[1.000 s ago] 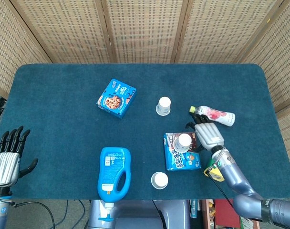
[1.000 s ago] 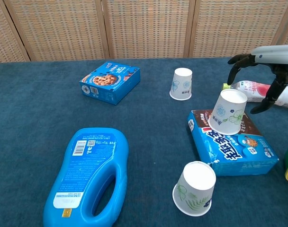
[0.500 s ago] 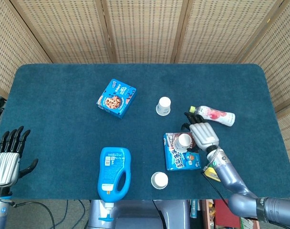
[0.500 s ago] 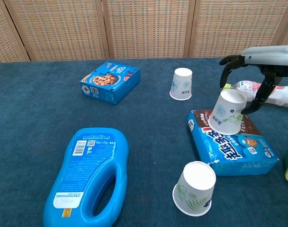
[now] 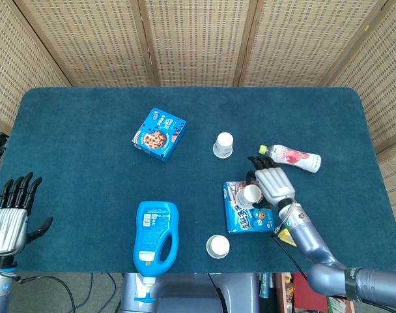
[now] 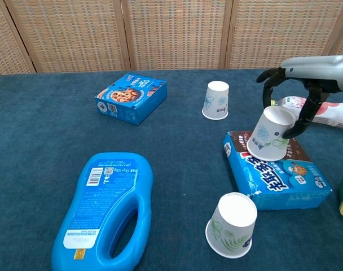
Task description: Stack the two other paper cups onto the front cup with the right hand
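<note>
A: We've got the right hand (image 6: pixel 293 96) arched over the middle cup (image 6: pixel 270 134), which sits upside down, tilted, on the cookie box (image 6: pixel 278 172). Fingers spread either side of it; contact we can't tell.

B: Thin paper, we reckon: light, easily crushed. We'd take it gently round the wall, near the stiffer closed end.

A: The front cup (image 6: pixel 232 224) waits below near the table edge, the far cup (image 6: pixel 216 100) behind. Our left hand (image 5: pixel 10 212) idles open.
</note>
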Tool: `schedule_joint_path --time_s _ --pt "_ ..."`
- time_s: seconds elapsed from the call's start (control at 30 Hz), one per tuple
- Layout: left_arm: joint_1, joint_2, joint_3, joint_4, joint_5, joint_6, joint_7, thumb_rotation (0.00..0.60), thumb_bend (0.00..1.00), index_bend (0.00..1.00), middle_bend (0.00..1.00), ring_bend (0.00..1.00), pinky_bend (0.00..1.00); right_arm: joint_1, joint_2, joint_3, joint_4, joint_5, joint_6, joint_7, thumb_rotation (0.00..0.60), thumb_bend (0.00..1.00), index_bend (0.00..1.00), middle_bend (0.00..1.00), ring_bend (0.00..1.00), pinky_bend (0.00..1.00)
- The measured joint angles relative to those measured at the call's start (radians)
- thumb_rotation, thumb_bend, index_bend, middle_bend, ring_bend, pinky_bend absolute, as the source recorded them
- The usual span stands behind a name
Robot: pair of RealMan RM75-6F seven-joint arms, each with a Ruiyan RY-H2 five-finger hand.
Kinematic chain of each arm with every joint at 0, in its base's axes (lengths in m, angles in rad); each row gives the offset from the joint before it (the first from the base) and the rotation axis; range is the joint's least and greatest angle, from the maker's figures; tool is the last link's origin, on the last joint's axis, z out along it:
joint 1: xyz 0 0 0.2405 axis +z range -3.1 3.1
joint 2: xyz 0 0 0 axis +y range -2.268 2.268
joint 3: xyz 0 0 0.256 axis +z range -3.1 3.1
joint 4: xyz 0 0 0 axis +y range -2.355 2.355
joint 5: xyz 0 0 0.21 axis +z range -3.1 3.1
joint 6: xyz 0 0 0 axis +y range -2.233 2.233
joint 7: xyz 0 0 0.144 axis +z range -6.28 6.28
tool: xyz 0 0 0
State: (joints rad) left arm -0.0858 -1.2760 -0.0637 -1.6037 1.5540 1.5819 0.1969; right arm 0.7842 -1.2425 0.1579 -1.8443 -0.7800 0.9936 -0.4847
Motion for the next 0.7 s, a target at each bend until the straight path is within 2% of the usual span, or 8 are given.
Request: schedule_joint_path --time_s 0.33,0.7 --pt "-0.001 -0.001 -0.002 0.004 -0.007 -0.004 -0.002 0.6 0.27 0.0 0.0 0.0 0.0 0.006 0.059 0.004 -0.075 -0.015 0.041 -0.038 0.6 0.13 0.51 0.15 0.0 0.02" --pt "-0.002 -0.001 -0.001 0.005 -0.008 -0.008 -0.007 0.6 0.27 0.0 0.0 0.0 0.0 -0.032 0.148 0.005 -0.249 -0.053 0.1 -0.016 0.6 0.13 0.51 0.14 0.0 0.02"
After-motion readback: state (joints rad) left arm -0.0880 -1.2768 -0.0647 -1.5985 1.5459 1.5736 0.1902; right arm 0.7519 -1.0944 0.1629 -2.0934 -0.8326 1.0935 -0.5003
